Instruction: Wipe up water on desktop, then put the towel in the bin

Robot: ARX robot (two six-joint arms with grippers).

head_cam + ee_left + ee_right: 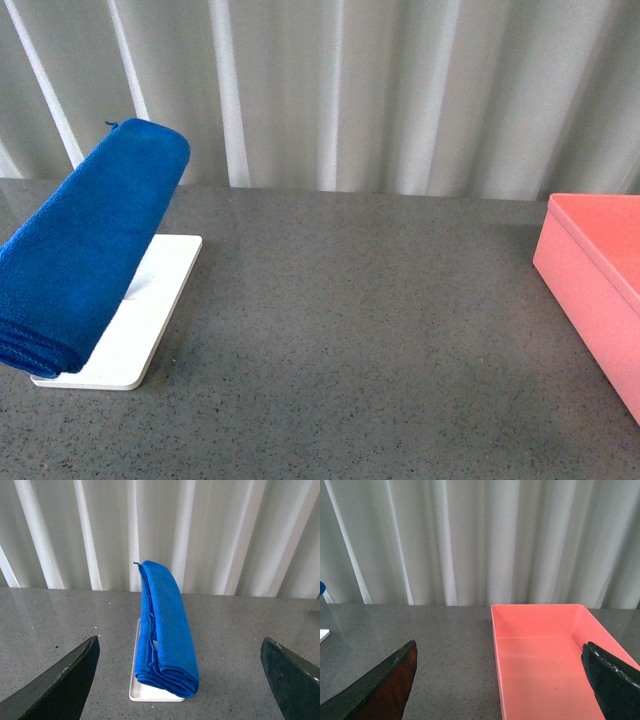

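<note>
The blue towel [85, 250] hangs folded over the white tray-stand [150, 320] at the left of the grey speckled desktop [360, 340]. In the left wrist view the towel [167, 625] lies ahead of my open left gripper [182, 680], whose fingers [60, 685] stand wide apart and short of it. The pink bin [600, 280] stands at the right edge. In the right wrist view the bin [545, 655] is empty and my open right gripper [502, 685] hovers over its near left wall. No water shows on the desktop. Neither arm shows in the front view.
A white pleated curtain [350, 90] closes off the back of the desktop. The white stand [137, 690] lies flat under the towel. A corner of the stand [323, 635] shows at the edge of the right wrist view.
</note>
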